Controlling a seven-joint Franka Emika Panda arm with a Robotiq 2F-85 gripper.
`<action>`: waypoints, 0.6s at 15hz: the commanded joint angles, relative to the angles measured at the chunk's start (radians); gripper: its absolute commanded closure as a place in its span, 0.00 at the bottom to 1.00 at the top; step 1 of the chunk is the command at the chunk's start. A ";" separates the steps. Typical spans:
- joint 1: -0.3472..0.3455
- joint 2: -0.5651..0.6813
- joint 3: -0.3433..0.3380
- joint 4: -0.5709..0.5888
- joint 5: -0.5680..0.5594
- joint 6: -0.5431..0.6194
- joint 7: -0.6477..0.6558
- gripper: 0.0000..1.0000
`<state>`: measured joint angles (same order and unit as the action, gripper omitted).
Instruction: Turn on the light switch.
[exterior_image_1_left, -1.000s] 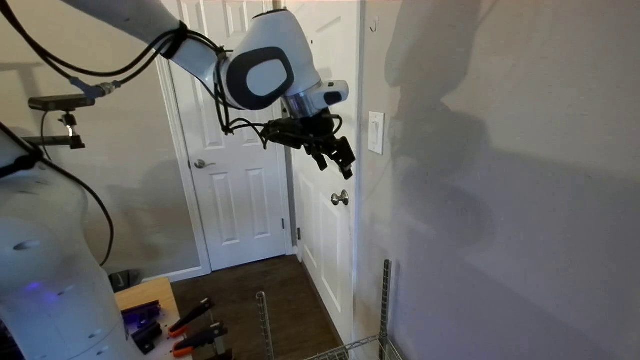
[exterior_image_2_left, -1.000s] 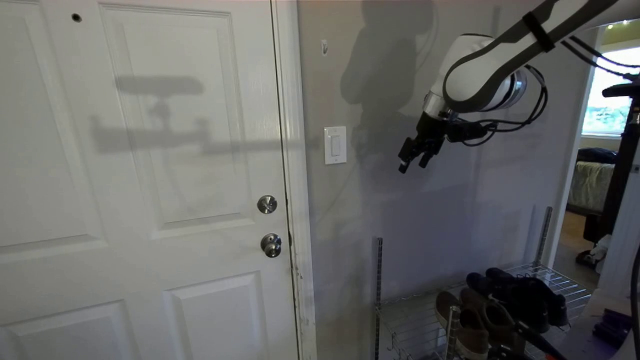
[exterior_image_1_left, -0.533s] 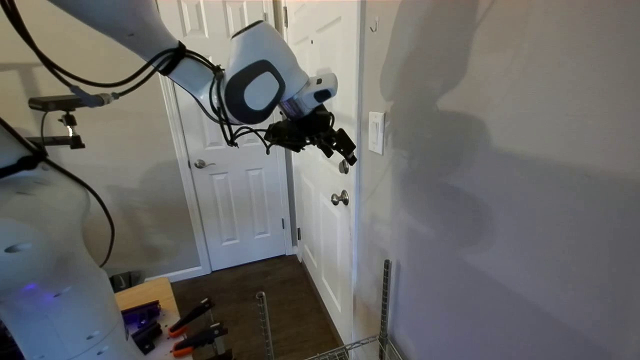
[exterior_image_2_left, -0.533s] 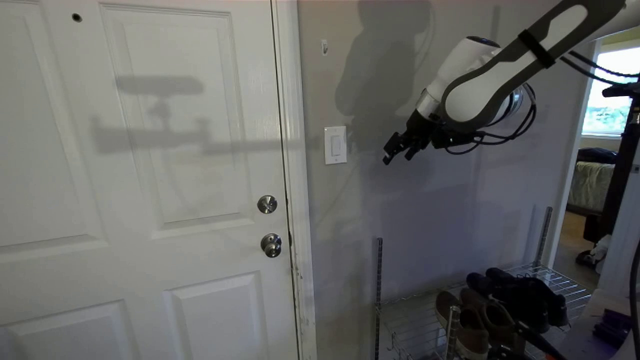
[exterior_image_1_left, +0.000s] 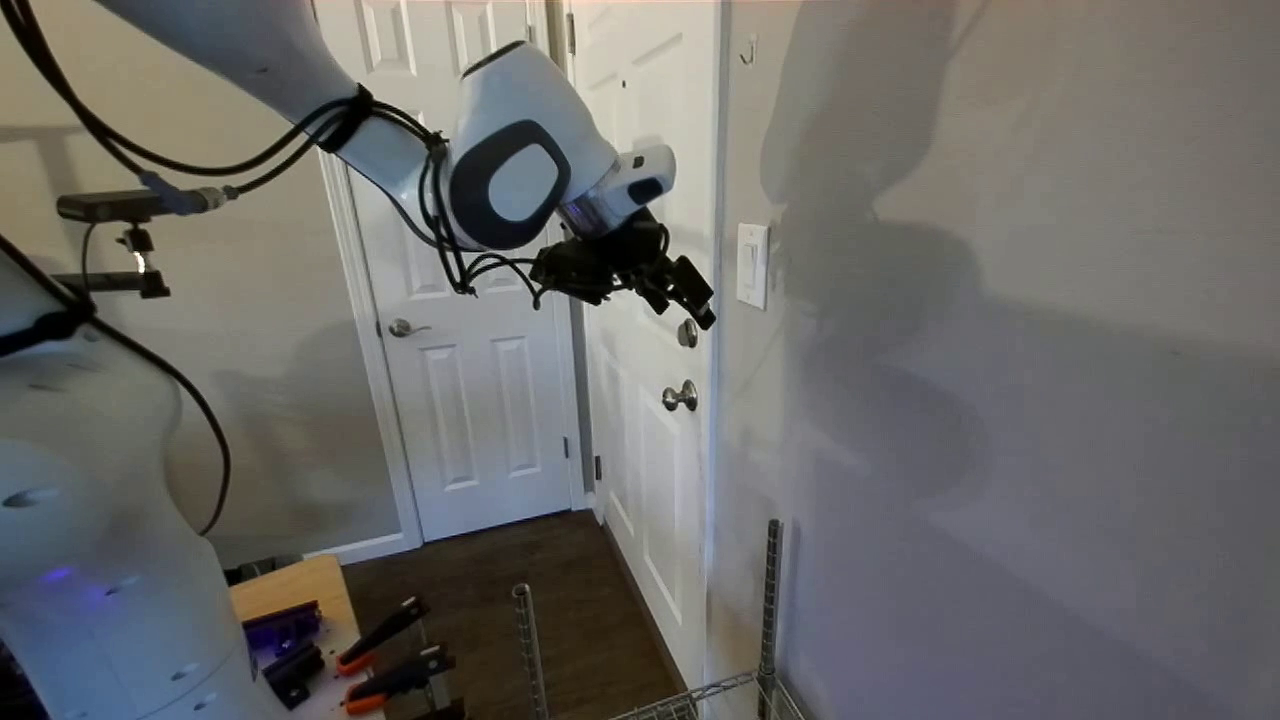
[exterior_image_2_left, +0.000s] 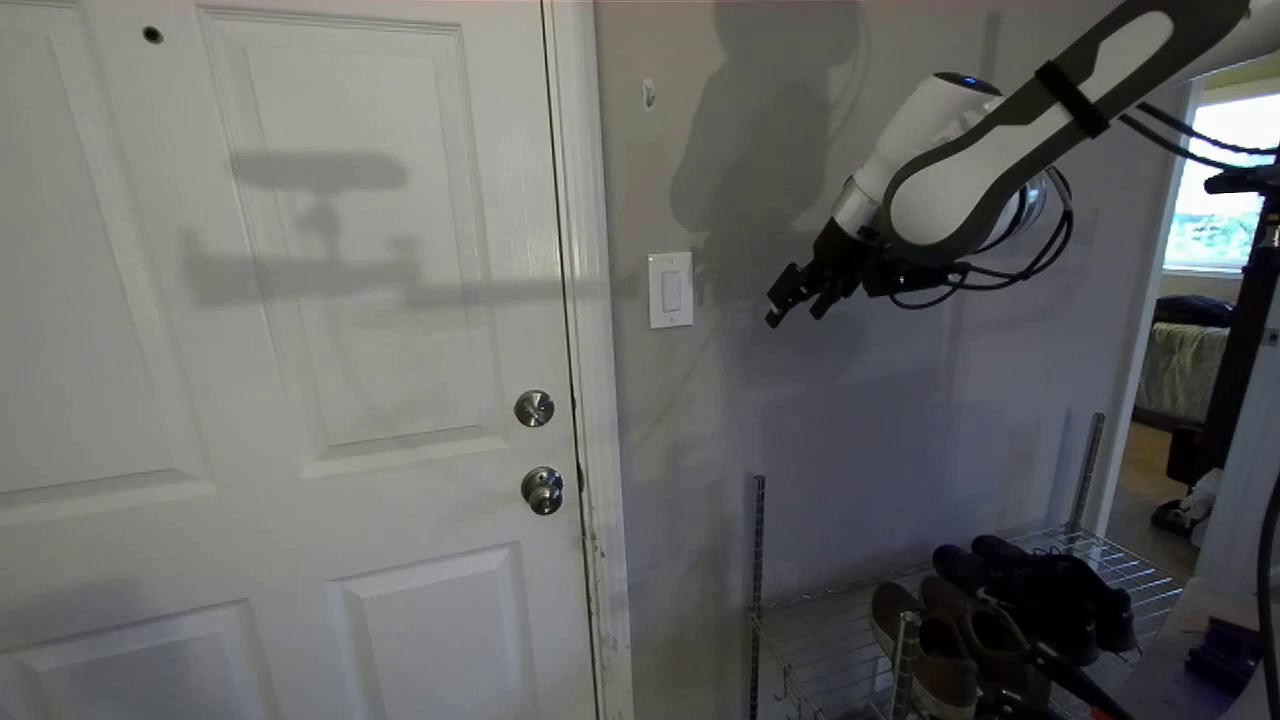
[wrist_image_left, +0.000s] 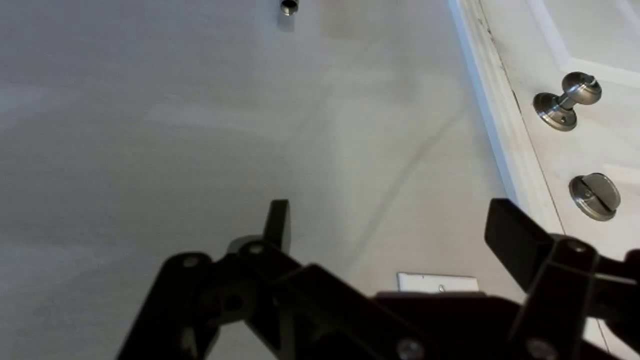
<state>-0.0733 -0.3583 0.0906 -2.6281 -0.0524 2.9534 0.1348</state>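
Observation:
The light switch is a small white upright plate with a white paddle, mounted on the grey wall beside the door frame. It shows in both exterior views (exterior_image_1_left: 753, 265) (exterior_image_2_left: 671, 290). In the wrist view only an edge strip of the plate with a screw (wrist_image_left: 440, 283) shows; my gripper body hides the rest, including the paddle. My black gripper shows in both exterior views (exterior_image_1_left: 682, 312) (exterior_image_2_left: 797, 316), apart from the switch and pointing toward the wall and steeply down. In the wrist view its fingers (wrist_image_left: 387, 220) are wide apart with nothing between them.
A white door (exterior_image_2_left: 350, 350) with a round knob (exterior_image_2_left: 543, 491) and a deadbolt (exterior_image_2_left: 534, 409) is beside the switch. A wire shelf (exterior_image_2_left: 830, 640) with shoes (exterior_image_2_left: 1040, 590) stands below the arm. A small hook (exterior_image_2_left: 649, 94) is above the switch. Clamps (exterior_image_1_left: 400, 675) are near the robot base.
Over the last second the arm has lowered and the gripper has tilted up, its fingertips moving closer to the switch. In the last half second it has hardly moved.

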 joint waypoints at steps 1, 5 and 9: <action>-0.013 0.031 0.033 -0.017 -0.017 0.043 0.027 0.00; -0.154 0.134 0.208 -0.009 -0.102 0.247 0.176 0.00; -0.463 0.119 0.496 -0.033 -0.086 0.433 0.261 0.00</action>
<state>-0.3405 -0.2167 0.4136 -2.6376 -0.1562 3.2774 0.3490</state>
